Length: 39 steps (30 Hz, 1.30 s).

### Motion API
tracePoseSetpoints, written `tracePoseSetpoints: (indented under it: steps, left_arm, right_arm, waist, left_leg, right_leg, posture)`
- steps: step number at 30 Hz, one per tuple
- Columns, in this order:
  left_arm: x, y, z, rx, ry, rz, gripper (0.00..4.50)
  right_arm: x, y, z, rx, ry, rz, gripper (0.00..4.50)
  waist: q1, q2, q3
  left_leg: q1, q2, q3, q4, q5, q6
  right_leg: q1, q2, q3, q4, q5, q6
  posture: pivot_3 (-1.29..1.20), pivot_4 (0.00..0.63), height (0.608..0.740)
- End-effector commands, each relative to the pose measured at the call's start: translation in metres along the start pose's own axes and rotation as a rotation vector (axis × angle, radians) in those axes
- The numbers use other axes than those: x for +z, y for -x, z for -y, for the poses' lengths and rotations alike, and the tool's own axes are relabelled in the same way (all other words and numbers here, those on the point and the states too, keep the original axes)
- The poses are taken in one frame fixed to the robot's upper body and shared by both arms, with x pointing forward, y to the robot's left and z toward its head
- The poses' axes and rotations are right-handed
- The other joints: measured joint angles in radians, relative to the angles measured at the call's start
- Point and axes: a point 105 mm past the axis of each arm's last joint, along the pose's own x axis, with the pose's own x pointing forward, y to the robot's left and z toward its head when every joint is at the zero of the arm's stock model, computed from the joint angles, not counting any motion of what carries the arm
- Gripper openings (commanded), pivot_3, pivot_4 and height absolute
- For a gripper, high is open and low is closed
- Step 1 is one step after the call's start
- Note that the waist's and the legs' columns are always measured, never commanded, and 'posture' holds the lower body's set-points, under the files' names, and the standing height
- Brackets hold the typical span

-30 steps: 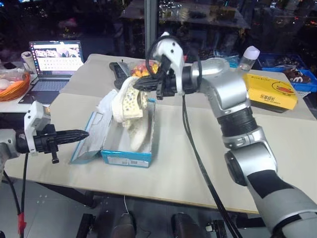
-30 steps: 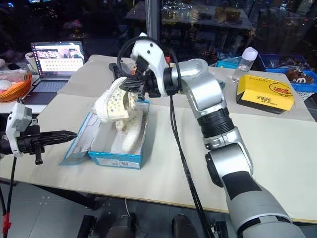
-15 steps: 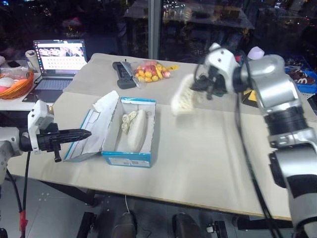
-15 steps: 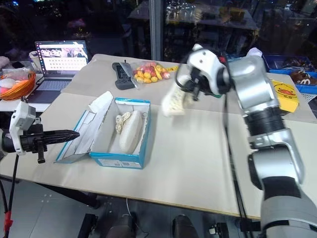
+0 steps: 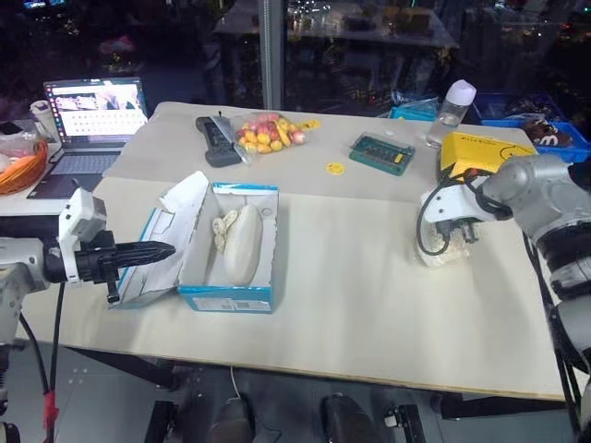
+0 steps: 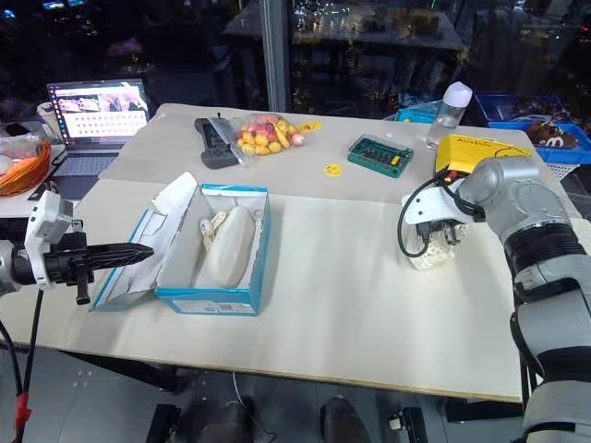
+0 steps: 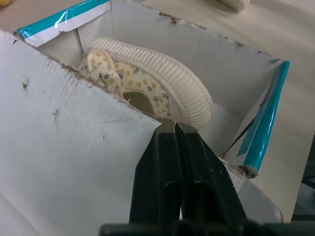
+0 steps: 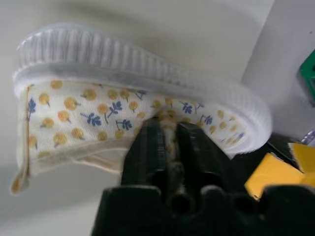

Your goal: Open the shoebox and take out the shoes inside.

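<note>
Resting on its side on the table [image 5: 351, 277], the loose shoe [image 8: 98, 105] lies right at the tip of the right gripper [image 8: 170, 129], which points down onto its open collar. The flower-printed upper faces the gripper and the ribbed white sole is on the far side of it. Whether this gripper is clamped on the collar or loose of it I cannot tell.

The left gripper [image 7: 175, 129] has its two black fingers pressed together with nothing between them. Its tip sits against the torn white edge of the lid [image 5: 175, 217], which is folded back from the shoebox [image 5: 226, 297]. Just past that tip, inside the open box, the boxed shoe [image 7: 162, 86] lies on its side with its sole turned up and its opening towards the gripper. It is well apart from the right gripper, across the table on the left arm's side.

One shoe is out, so I judge the task about half done.

The boxed shoe looks light, with a soft fabric upper that should fold under a pinch and a firmer rubber sole that should keep its shape. The rounded sole could slip from narrow fingers. The better hold is probably the collar wall beside the opening, one finger inside and one outside. The box is light cardboard and may lift with the shoe.
</note>
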Motion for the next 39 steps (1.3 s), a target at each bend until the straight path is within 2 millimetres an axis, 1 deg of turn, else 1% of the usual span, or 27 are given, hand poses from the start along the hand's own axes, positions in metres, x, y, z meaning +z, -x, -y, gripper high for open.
tracePoseSetpoints:
  steps: [1, 3, 4, 6, 8, 10, 12, 13, 14, 15, 17, 18, 19, 20, 22, 23, 25, 28, 32, 34, 39]
  left_arm:
    - [0.01, 0.001, 0.0, 0.001, -0.04, 0.016, 0.1]
    - [0.01, 0.0, 0.001, 0.0, -0.038, 0.015, 0.1]
    - [0.01, 0.0, 0.001, -0.001, -0.037, 0.015, 0.1]
    - [0.009, -0.001, 0.001, -0.005, -0.035, 0.013, 0.1]
    - [0.01, -0.002, 0.001, -0.009, -0.032, 0.015, 0.1]
    - [0.01, -0.002, 0.001, -0.008, -0.033, 0.016, 0.1]
    - [0.01, -0.002, 0.0, -0.007, -0.032, 0.016, 0.1]
    - [0.01, -0.002, 0.0, -0.007, -0.032, 0.016, 0.1]
    - [0.01, -0.002, -0.001, -0.007, -0.031, 0.015, 0.1]
    - [0.01, -0.002, -0.001, -0.009, -0.03, 0.015, 0.1]
    - [0.01, -0.003, -0.001, -0.011, -0.03, 0.015, 0.1]
    - [0.01, -0.004, -0.001, -0.012, -0.03, 0.016, 0.1]
    - [0.01, -0.005, -0.002, -0.013, -0.03, 0.017, 0.1]
    - [0.011, -0.005, -0.002, -0.013, -0.031, 0.019, 0.1]
    - [0.011, -0.006, -0.002, -0.014, -0.031, 0.021, 0.1]
    - [0.011, -0.006, -0.002, -0.013, -0.031, 0.021, 0.1]
    - [0.01, -0.005, -0.001, -0.013, -0.03, 0.02, 0.1]
    - [0.01, -0.003, -0.001, -0.007, -0.029, 0.019, 0.1]
    - [0.01, -0.002, 0.0, 0.003, -0.024, 0.027, 0.1]
    - [0.009, -0.002, 0.001, 0.005, -0.022, 0.027, 0.1]
    - [0.007, 0.001, 0.003, 0.019, -0.014, 0.027, 0.1]
  right_arm:
    - [0.009, 0.016, 0.027, -0.133, -0.033, 0.062, 2.46]
    - [0.014, 0.02, 0.037, -0.175, -0.078, 0.096, 3.17]
    - [0.018, 0.023, 0.041, -0.188, -0.089, 0.118, 3.45]
    - [0.037, 0.036, 0.052, -0.203, -0.141, 0.246, 3.45]
    - [0.076, 0.067, 0.063, -0.183, -0.202, 0.497, 3.45]
    - [0.098, 0.088, 0.065, -0.165, -0.206, 0.636, 3.45]
    - [0.129, 0.114, 0.074, -0.202, -0.183, 0.787, 3.45]
    - [0.139, 0.122, 0.076, -0.21, -0.176, 0.831, 3.45]
    - [0.157, 0.132, 0.075, -0.213, -0.123, 0.89, 3.45]
    - [0.18, 0.143, 0.07, -0.191, -0.048, 0.959, 3.45]
    - [0.214, 0.154, 0.059, -0.158, 0.074, 1.039, 3.45]
    - [0.226, 0.151, 0.054, -0.149, 0.122, 1.044, 3.45]
    - [0.232, 0.149, 0.052, -0.146, 0.149, 1.042, 3.45]
    - [0.243, 0.14, 0.047, -0.133, 0.202, 1.031, 3.72]
    - [0.264, 0.11, 0.033, -0.124, 0.383, 0.946, 4.26]
    - [0.273, 0.097, 0.029, -0.154, 0.468, 0.906, 4.49]
    - [0.285, 0.088, 0.03, -0.222, 0.569, 0.875, 4.49]
    - [0.299, 0.083, 0.032, -0.302, 0.702, 0.849, 4.49]
    - [0.317, 0.075, 0.027, -0.338, 0.846, 0.84, 4.49]
    - [0.321, 0.07, 0.025, -0.347, 0.909, 0.816, 4.49]
    - [0.335, 0.05, 0.012, -0.343, 1.029, 0.794, 4.49]
  waist:
    - [0.0, 0.0, 0.0]
    - [0.0, 0.0, 0.0]
    - [0.0, 0.0, 0.0]
    - [0.001, 0.0, 0.0]
    - [0.001, 0.001, 0.0]
    - [0.0, 0.002, 0.001]
    - [-0.001, 0.002, 0.001]
    - [-0.001, 0.003, 0.002]
    - [0.0, 0.002, 0.002]
    - [0.001, 0.003, 0.002]
    - [0.001, 0.002, 0.002]
    - [0.002, 0.002, 0.002]
    - [0.002, 0.002, 0.001]
    - [0.003, 0.002, 0.001]
    - [0.005, 0.002, 0.001]
    - [0.006, 0.002, 0.001]
    - [0.006, 0.002, 0.001]
    - [0.009, 0.002, 0.001]
    - [0.009, 0.002, 0.001]
    - [0.008, 0.002, 0.001]
    - [0.004, 0.002, 0.001]
  left_leg:
    - [0.0, 0.0, 0.0, 0.001, 0.0, 0.0]
    - [0.0, 0.0, 0.0, 0.002, 0.0, 0.0]
    - [0.0, 0.0, 0.0, 0.003, 0.0, 0.0]
    - [0.0, 0.0, 0.0, 0.004, 0.0, 0.0]
    - [0.0, 0.0, 0.0, 0.004, 0.0, 0.0]
    - [0.0, 0.0, 0.0, 0.004, 0.0, 0.0]
    - [0.0, 0.0, 0.0, 0.004, 0.0, 0.0]
    - [0.0, 0.001, 0.0, 0.004, 0.0, 0.0]
    - [0.0, 0.001, 0.0, 0.004, 0.0, 0.0]
    - [0.0, 0.001, 0.0, 0.004, 0.0, 0.0]
    - [0.0, 0.001, 0.0, 0.004, 0.0, 0.0]
    - [0.0, 0.001, -0.001, 0.005, 0.0, 0.0]
    - [0.0, 0.001, 0.0, 0.005, 0.0, 0.0]
    - [0.0, 0.001, 0.0, 0.006, 0.0, 0.0]
    - [0.0, 0.0, 0.0, 0.007, 0.0, 0.0]
    - [0.0, 0.0, 0.0, 0.007, 0.0, 0.0]
    - [0.0, 0.0, 0.0, 0.007, -0.002, -0.003]
    - [0.0, 0.0, 0.0, 0.007, -0.001, -0.004]
    - [0.0, 0.001, 0.0, 0.006, 0.001, -0.002]
    - [0.0, 0.001, -0.001, 0.005, 0.001, -0.002]
    - [0.0, 0.001, -0.001, 0.004, 0.001, -0.002]
  right_leg:
    - [0.0, 0.0, 0.0, 0.0, 0.0, 0.0]
    - [0.001, 0.0, 0.0, 0.0, 0.0, 0.001]
    - [0.001, 0.0, 0.0, 0.0, 0.001, 0.001]
    - [0.002, 0.0, 0.0, 0.0, 0.001, 0.002]
    - [0.002, 0.0, 0.0, 0.0, 0.002, 0.002]
    - [0.002, 0.0, 0.0, 0.001, 0.002, 0.002]
    - [0.002, 0.0, 0.0, 0.002, 0.002, 0.002]
    - [0.002, 0.0, 0.0, 0.003, 0.002, 0.002]
    - [0.001, 0.0, 0.0, 0.004, 0.002, 0.001]
    - [0.001, 0.0, 0.0, 0.004, 0.002, 0.001]
    - [0.001, 0.0, 0.0, 0.005, 0.001, 0.001]
    - [0.001, 0.0, 0.0, 0.006, 0.001, 0.001]
    - [0.001, 0.0, 0.0, 0.006, 0.001, 0.001]
    - [0.001, 0.0, 0.0, 0.007, 0.001, 0.001]
    - [0.001, 0.0, 0.0, 0.007, 0.002, 0.001]
    - [0.002, 0.0, 0.0, 0.007, 0.002, 0.002]
    - [0.001, 0.0, 0.0, 0.006, 0.002, 0.001]
    - [0.001, 0.0, -0.001, 0.007, 0.003, 0.001]
    - [0.001, 0.0, -0.001, 0.007, 0.003, 0.001]
    - [0.001, 0.0, -0.001, 0.007, 0.002, 0.0]
    - [0.0, 0.001, -0.001, 0.007, 0.001, -0.001]
  posture:
    - [0.0, 0.15, 0.716]
    - [0.0, 0.15, 0.716]
    - [0.0, 0.15, 0.716]
    - [0.0, 0.15, 0.716]
    - [0.0, 0.15, 0.716]
    - [0.0, 0.15, 0.716]
    - [0.0, 0.15, 0.716]
    - [0.0, 0.15, 0.716]
    - [0.0, 0.15, 0.716]
    - [0.0, 0.15, 0.716]
    - [0.0, 0.15, 0.716]
    - [0.0, 0.15, 0.716]
    - [0.0, 0.15, 0.716]
    - [0.0, 0.15, 0.716]
    - [0.0, 0.15, 0.716]
    - [0.0, 0.15, 0.716]
    - [0.0, 0.15, 0.716]
    - [0.0, 0.15, 0.716]
    - [0.0, 0.15, 0.716]
    - [0.0, 0.15, 0.716]
    - [0.0, 0.15, 0.716]
